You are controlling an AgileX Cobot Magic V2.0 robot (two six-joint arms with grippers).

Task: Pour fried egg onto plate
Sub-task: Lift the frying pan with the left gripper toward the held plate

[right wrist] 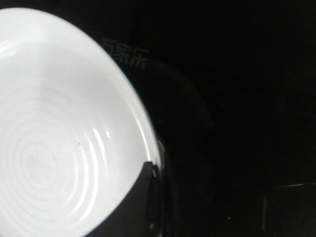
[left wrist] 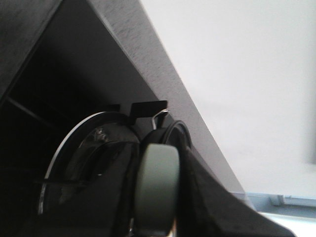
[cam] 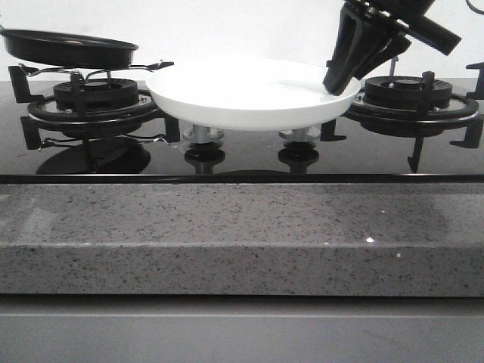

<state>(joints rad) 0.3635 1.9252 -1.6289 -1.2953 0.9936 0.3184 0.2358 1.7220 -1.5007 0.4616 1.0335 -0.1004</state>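
While the right gripper (cam: 342, 85) pinches the right rim of the white plate (cam: 249, 98), the plate sits raised above the stove knobs (cam: 203, 144), between the two burners. Black frying pan (cam: 72, 47) is lifted over the left burner (cam: 91, 102) (left gripper's grip cannot be made out). Egg not visible.

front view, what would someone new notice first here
The wide white plate stands out, held above the middle of the black stove top, with the right end effector clamped on its right rim. To the left, a black frying pan hangs above the left burner. The right wrist view shows the plate bare; no fried egg is visible anywhere.
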